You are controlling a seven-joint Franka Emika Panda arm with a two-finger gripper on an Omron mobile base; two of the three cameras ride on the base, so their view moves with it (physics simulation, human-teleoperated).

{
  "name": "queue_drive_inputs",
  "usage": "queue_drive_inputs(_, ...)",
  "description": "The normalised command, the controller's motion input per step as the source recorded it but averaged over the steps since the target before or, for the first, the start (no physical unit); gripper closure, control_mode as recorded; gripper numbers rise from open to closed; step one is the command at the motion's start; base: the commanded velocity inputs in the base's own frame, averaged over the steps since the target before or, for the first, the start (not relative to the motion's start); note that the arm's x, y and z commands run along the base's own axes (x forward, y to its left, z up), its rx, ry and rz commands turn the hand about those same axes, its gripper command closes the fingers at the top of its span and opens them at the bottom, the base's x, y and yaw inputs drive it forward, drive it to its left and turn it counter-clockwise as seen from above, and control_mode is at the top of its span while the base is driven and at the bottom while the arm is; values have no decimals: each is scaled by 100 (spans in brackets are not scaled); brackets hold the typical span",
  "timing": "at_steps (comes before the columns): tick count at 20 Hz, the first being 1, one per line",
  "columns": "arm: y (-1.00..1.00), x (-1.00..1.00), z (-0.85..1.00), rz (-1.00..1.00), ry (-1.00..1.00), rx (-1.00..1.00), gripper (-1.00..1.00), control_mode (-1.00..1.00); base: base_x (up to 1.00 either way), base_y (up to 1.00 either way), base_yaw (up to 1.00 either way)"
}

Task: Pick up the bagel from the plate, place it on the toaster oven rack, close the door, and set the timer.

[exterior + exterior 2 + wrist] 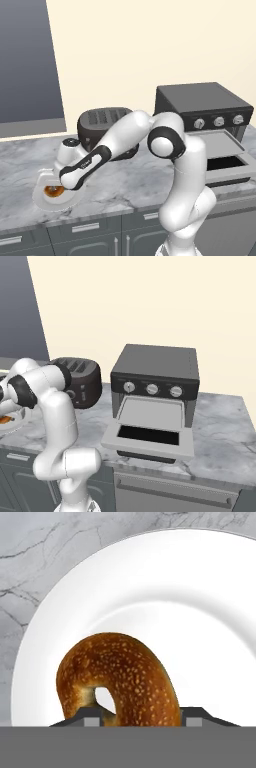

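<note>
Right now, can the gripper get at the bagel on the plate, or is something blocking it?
Probably yes. The gripper is already down over the plate, with the bagel lying between its fingertips. Nothing sits between them, though whether it has closed on it can't be judged.

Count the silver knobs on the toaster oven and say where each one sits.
3. They sit in a row across the toaster oven's front panel, above the open door: left knob, middle knob, right knob. None look hidden.

Seeded, glossy-crusted bagel (120,677), smooth white plate (200,612) (glazed-looking), veined marble counter (125,180) — matt oven (155,363)
</note>
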Motion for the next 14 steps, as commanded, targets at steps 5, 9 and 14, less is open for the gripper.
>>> queue_drive_inputs(5,0,-7,4,0,-4,8,100,-100,0,0,0)
queue_drive_inputs(9,0,-33,43,-1,-9,1,100,-100,0,0,0)
queue_drive_inputs(14,-6,-39,81,-6,-6,0,100,-100,0,0,0)
